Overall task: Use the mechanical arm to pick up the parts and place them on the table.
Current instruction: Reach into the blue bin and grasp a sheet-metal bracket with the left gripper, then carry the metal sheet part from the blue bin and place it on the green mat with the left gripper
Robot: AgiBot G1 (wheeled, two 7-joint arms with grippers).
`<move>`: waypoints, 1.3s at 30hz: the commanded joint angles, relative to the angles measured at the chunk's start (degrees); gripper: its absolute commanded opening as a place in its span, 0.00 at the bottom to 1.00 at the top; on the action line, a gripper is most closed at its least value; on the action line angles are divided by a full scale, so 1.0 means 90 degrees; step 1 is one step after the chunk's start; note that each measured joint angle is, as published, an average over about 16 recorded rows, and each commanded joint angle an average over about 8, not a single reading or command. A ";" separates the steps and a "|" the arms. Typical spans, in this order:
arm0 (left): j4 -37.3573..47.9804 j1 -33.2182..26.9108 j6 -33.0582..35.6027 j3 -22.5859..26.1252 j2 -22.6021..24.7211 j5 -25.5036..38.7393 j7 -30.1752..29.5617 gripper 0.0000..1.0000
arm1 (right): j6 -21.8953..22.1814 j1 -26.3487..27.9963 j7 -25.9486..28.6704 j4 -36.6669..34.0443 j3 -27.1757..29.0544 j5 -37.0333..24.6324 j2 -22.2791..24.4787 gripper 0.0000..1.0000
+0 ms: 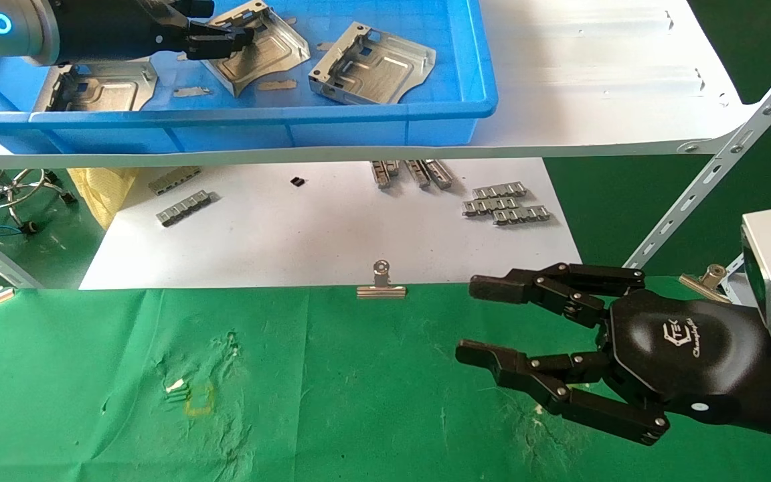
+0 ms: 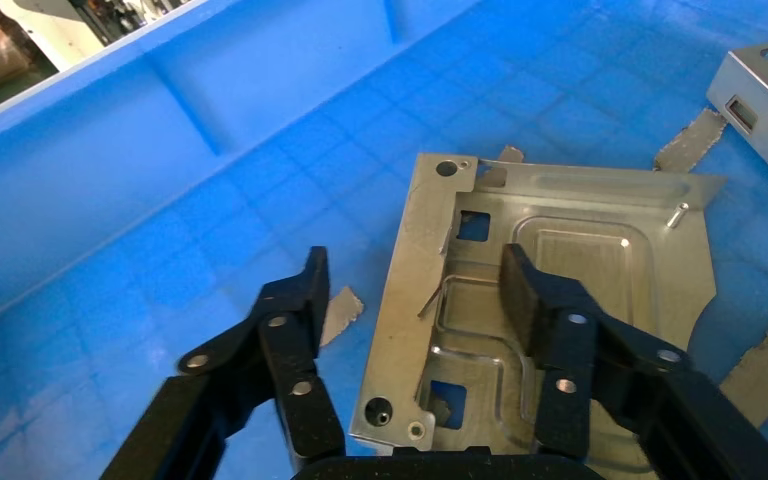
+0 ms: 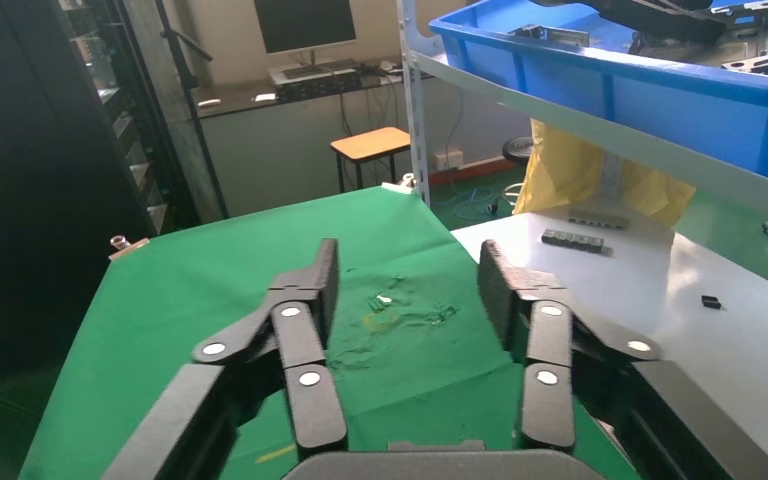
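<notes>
Left wrist view: the middle stamped plate (image 2: 550, 290) was seen lying flat on the floor of the blue bin (image 2: 190, 150), its perforated side wall between the spread fingers (image 2: 295, 320) of the left hand (image 2: 415, 300), one over the embossed face, one outside the wall. Nothing was held. Two further plates (image 1: 372, 63) lay alongside. The right hand (image 1: 526, 341) was held open over the green table (image 1: 332, 402), well apart from the bin.

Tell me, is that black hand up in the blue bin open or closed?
Open. The left hand has its fingers spread on either side of the metal part's upturned wall, inside the blue bin, not yet clamped on it.
</notes>
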 commanded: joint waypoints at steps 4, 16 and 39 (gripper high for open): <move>-0.0008 0.0006 0.0022 0.0007 -0.0003 0.0010 0.0041 0.00 | 0.0000 0.0000 0.0000 0.0000 0.0000 0.0000 0.0000 1.00; -0.0091 -0.0066 0.0229 -0.0059 -0.0046 -0.0085 0.0189 0.00 | 0.0000 0.0000 0.0000 0.0000 0.0000 0.0000 0.0000 1.00; -0.1098 -0.0133 0.4379 -0.0383 -0.1219 -0.0961 0.1828 0.00 | 0.0000 0.0000 0.0000 0.0000 0.0000 0.0000 0.0000 1.00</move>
